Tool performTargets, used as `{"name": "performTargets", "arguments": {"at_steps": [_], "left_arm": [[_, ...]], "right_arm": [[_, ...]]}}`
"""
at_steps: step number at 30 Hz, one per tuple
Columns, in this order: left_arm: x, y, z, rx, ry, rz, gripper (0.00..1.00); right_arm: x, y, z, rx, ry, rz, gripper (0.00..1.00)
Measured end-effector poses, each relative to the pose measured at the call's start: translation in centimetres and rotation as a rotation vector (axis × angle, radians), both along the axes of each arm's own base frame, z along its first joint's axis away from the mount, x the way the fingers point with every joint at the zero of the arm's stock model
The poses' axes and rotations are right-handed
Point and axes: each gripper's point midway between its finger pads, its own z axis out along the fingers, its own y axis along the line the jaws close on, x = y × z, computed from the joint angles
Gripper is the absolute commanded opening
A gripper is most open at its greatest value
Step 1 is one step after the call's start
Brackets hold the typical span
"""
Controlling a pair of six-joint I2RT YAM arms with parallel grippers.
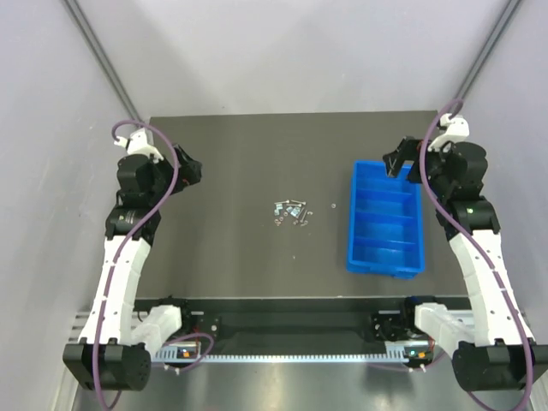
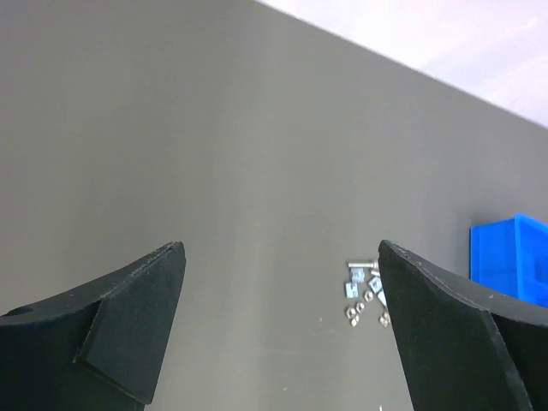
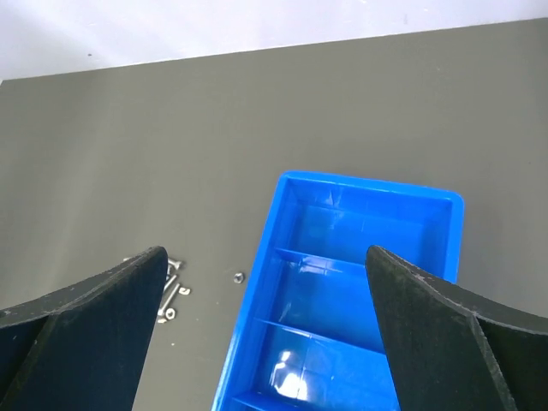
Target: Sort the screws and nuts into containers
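The screws (image 1: pixel 296 208) and nuts (image 1: pixel 279 216) are lying mixed in one small heap near the middle of the table (image 1: pixel 231 257), seen from the top view. The blue tray (image 1: pixel 352 223) is sitting well apart from them, toward the right edge. All four of its compartments are looking bare, so sorting is not yet started and every piece is waiting to be moved. The left gripper (image 1: pixel 190 171) is hanging near the left edge, and the right gripper (image 1: pixel 396 163) is hovering by the tray's far end.

In the left wrist view, the left gripper (image 2: pixel 281 248) is standing spread wide with nothing between its fingers. The heap (image 2: pixel 364 295) is lying ahead of it, with a corner of the tray (image 2: pixel 509 257) beyond.

In the right wrist view, the right gripper (image 3: pixel 265 253) is likewise gaping and carrying nothing, looking down over the tray's rim (image 3: pixel 368 181). The compartments in sight are showing only glare, though a tiny part could be hiding in it. A stray nut (image 3: pixel 238 276) is lying just beside the tray's left wall.
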Motion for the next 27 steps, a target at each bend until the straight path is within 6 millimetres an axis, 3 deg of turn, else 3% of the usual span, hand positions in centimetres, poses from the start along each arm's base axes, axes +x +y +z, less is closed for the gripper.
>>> {"name": "performTargets", "arguments": {"at_steps": [7,11,13,19,27], "left_arm": [[0.3,-1.7,-2.0,-0.032,0.071,-0.097,0.98],[0.7,-4.4,-3.1,-0.052,0.108,-0.175,0.96],[0.8,-7.2,-3.6,-0.024,0.128,-0.228,0.95],[1.9,-18.5,-6.5,0.045,0.208,-0.419,0.86],[3.1,-30.9,-15.6,0.219,0.345,-0.534,0.74]], "right_arm": [[-0.1,0.0,-0.3,0.009,0.005,-0.003,1.00],[0.0,0.1,-0.3,0.010,0.003,-0.002,1.00],[0.0,0.2,-0.3,0.014,0.001,0.001,1.00],[0.0,0.7,-1.5,0.040,0.021,0.020,1.00],[-0.2,0.5,-2.8,0.037,0.047,0.001,1.00]]}}
